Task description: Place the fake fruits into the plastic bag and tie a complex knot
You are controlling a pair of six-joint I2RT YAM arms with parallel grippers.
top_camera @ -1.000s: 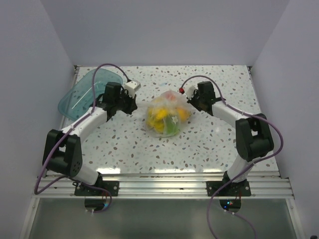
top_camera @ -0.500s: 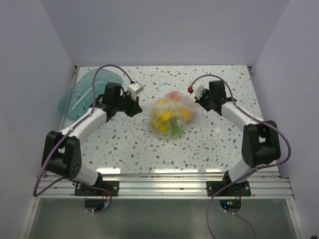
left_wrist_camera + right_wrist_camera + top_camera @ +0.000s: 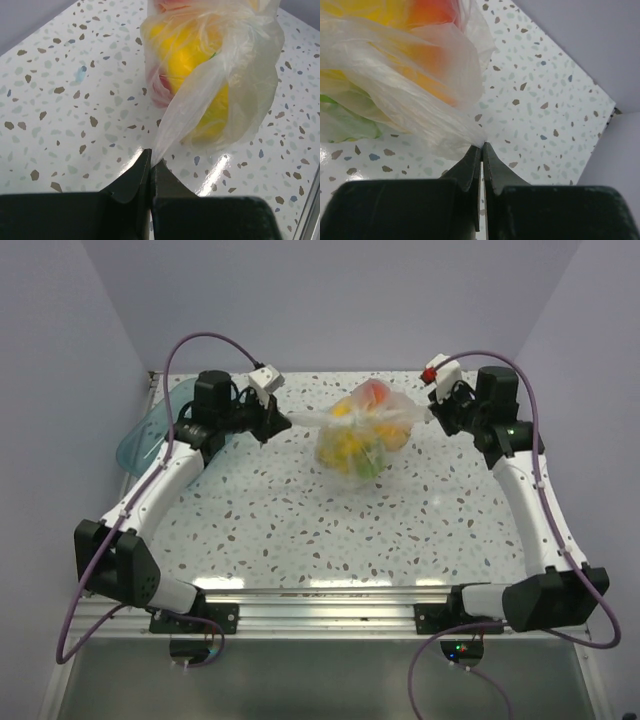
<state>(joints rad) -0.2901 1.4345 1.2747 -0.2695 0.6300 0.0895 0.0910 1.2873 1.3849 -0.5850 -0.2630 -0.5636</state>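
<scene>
The clear plastic bag (image 3: 360, 435) hangs between my two grippers, lifted off the speckled table, with the fake fruits (image 3: 348, 445) inside: yellow, orange-red and green pieces show through it. My left gripper (image 3: 283, 420) is shut on the bag's left handle, pulled taut; in the left wrist view the handle (image 3: 186, 107) runs into the shut gripper (image 3: 151, 159). My right gripper (image 3: 432, 412) is shut on the right handle; in the right wrist view the plastic (image 3: 415, 107) runs into the shut gripper (image 3: 482, 149). Yellow fruit (image 3: 197, 65) and green fruit (image 3: 345, 125) show close up.
The teal translucent tray (image 3: 150, 430) lies at the back left, partly under my left arm. The enclosure walls stand close at the back and both sides. The metal rail with the arm bases runs along the near edge (image 3: 320, 605).
Both grippers have risen and moved apart toward the back, pulling the handles taut. The bag with the fruits has lifted off the table and shifted toward the back.
</scene>
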